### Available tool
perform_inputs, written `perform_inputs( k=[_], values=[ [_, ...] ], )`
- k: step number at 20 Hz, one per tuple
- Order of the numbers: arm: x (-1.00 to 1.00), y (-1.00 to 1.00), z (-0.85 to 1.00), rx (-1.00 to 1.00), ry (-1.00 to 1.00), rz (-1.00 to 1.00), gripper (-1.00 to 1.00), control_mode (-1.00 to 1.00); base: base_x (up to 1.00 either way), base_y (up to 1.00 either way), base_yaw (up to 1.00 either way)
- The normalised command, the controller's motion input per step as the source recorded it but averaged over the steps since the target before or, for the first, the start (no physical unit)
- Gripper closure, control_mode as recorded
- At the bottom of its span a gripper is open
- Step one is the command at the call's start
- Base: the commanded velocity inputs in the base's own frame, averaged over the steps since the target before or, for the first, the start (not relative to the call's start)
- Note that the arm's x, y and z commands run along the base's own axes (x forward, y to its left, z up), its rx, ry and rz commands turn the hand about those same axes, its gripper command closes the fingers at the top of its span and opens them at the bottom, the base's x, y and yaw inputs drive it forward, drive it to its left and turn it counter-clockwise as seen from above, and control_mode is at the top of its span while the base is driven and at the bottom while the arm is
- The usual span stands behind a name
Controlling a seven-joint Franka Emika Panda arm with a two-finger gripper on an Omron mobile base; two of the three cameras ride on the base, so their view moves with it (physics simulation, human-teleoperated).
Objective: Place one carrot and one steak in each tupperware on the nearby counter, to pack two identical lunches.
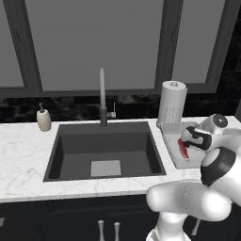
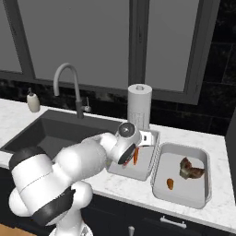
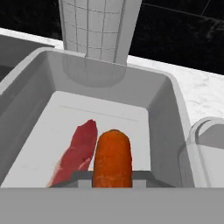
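Orange stub: a small orange tapered carrot (image 3: 112,157) sits right between the gripper's finger tips, clamped there, standing along the line of the hand and hanging over the tray floor.
Gripper: the white arm's two-finger gripper (image 3: 112,177) is clenched on that carrot; in the right base view the gripper (image 2: 134,156) points down into the nearer tray with the orange piece (image 2: 136,155) showing under it.
Red slab: a glossy red elongated steak (image 3: 76,151) with a pale edge lies flat on the tray floor, just beside the held carrot on the hand camera's left; the left base view catches it as a red strip (image 1: 183,149) under the wrist.
Tray under the hand: a shallow pale grey plastic tupperware (image 3: 170,109) with rounded corners and a raised rim, directly below the gripper.
Second tray: a matching pale grey tupperware (image 2: 203,159) just beside the first, on the far side from the sink, holding a dark brown lumpy steak (image 2: 190,169) and another small orange carrot (image 2: 170,184), the two apart from each other.
Surface: white grey-veined marble counter (image 2: 117,184) carries both trays.
Beyond the hand: a white paper towel roll (image 2: 139,105) stands upright just past the first tray.
Away to the side: a dark sink basin (image 1: 106,150) with a grey faucet (image 1: 102,96).
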Motion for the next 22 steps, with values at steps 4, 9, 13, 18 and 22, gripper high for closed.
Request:
perform_inputs(
  k=[4,9,13,18,22],
  values=[
    [0.45,-0.22,-0.28,0.0,0.0,0.0,-1.0,-1.0,0.0,0.0,0.0],
    [0.23,-0.23,-0.05,0.03,0.0,0.0,-1.0,-1.0,0.0,0.0,0.0],
    [-0.21,-0.11,0.46,0.02,-0.04,0.03,-1.0,-1.0,0.0,0.0,0.0],
    [-0.62,0.19,0.84,-0.06,-0.08,0.08,-1.0,-1.0,0.0,0.0,0.0],
    [-0.16,0.58,1.0,-0.22,0.02,0.02,-1.0,-1.0,0.0,0.0,0.0]
  ],
)
